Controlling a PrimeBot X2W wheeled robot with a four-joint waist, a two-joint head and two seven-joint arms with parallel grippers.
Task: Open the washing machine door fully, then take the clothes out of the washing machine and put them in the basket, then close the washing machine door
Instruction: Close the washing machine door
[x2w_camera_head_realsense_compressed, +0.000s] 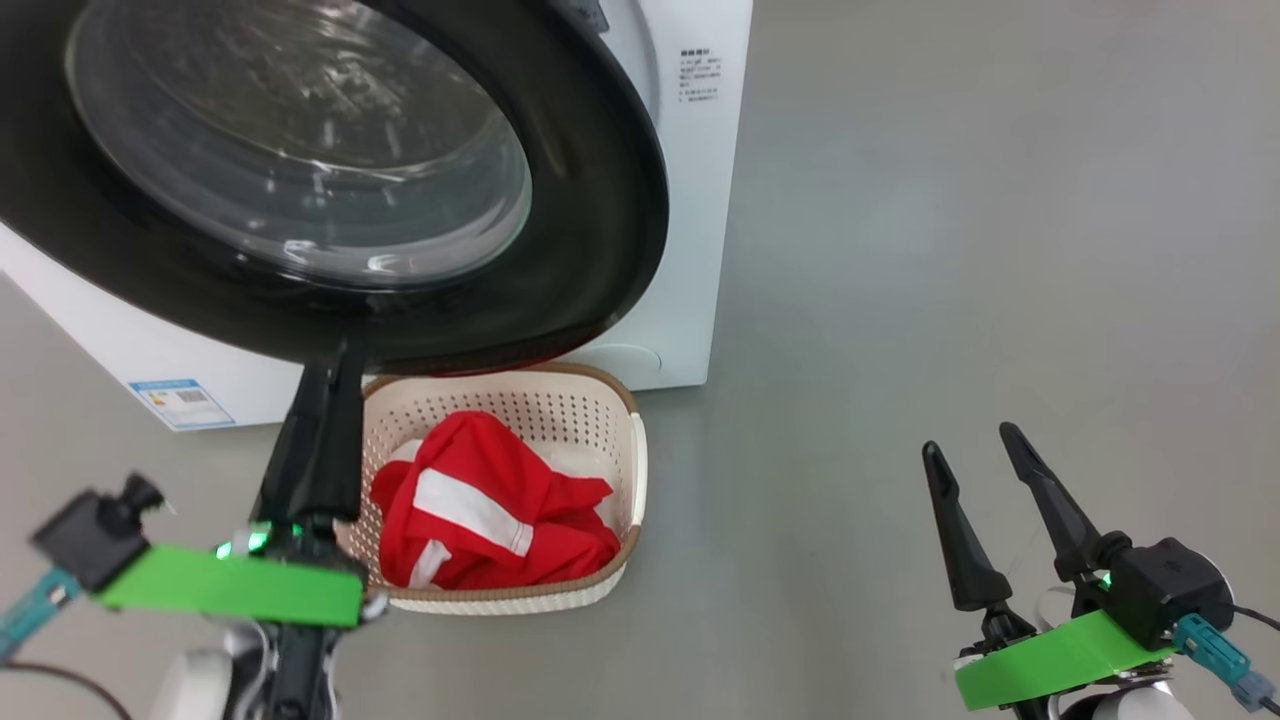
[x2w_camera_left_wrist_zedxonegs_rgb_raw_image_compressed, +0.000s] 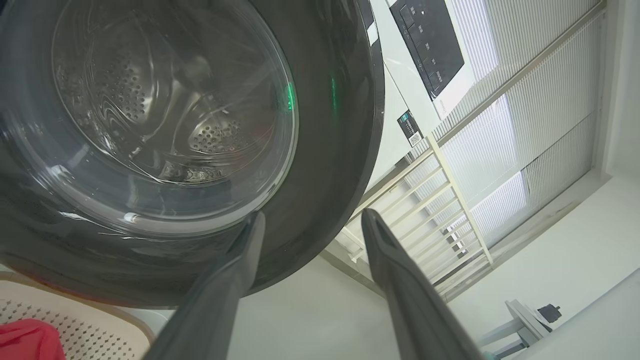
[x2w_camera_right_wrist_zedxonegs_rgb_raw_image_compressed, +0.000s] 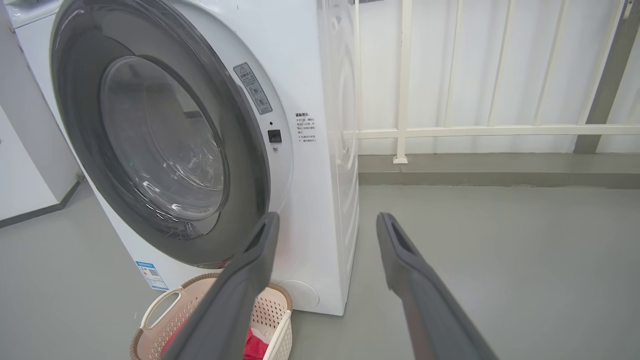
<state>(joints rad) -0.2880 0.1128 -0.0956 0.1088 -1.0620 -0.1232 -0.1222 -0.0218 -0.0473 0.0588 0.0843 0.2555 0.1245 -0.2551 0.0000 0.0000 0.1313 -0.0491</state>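
The washing machine (x2w_camera_head_realsense_compressed: 690, 200) (x2w_camera_right_wrist_zedxonegs_rgb_raw_image_compressed: 310, 75) stands on the grey floor. Its door (x2w_camera_head_realsense_compressed: 600, 200) (x2w_camera_left_wrist_zedxonegs_rgb_raw_image_compressed: 340, 125) (x2w_camera_right_wrist_zedxonegs_rgb_raw_image_compressed: 80, 125) is swung partly out and overhangs the basket (x2w_camera_head_realsense_compressed: 640, 450) (x2w_camera_right_wrist_zedxonegs_rgb_raw_image_compressed: 160, 305) (x2w_camera_left_wrist_zedxonegs_rgb_raw_image_compressed: 100, 325) on the floor in front of the machine. The red clothes (x2w_camera_head_realsense_compressed: 480, 510) (x2w_camera_right_wrist_zedxonegs_rgb_raw_image_compressed: 255, 345) (x2w_camera_left_wrist_zedxonegs_rgb_raw_image_compressed: 25, 340) with white stripes lie in the basket. My left gripper (x2w_camera_head_realsense_compressed: 335, 370) (x2w_camera_left_wrist_zedxonegs_rgb_raw_image_compressed: 312, 215) is open, its tips up at the door's lower black rim, holding nothing. At the lower right my right gripper (x2w_camera_head_realsense_compressed: 970, 440) (x2w_camera_right_wrist_zedxonegs_rgb_raw_image_compressed: 327, 217) is open and empty, well clear of the machine.
Open grey floor (x2w_camera_head_realsense_compressed: 1000, 250) spreads to the right of the machine. A white railing (x2w_camera_right_wrist_zedxonegs_rgb_raw_image_compressed: 475, 131) runs along the wall behind it. Another white appliance (x2w_camera_right_wrist_zedxonegs_rgb_raw_image_compressed: 25, 150) stands beside the machine on its far side. The perforated steel drum (x2w_camera_left_wrist_zedxonegs_rgb_raw_image_compressed: 210, 135) shows through the door glass.
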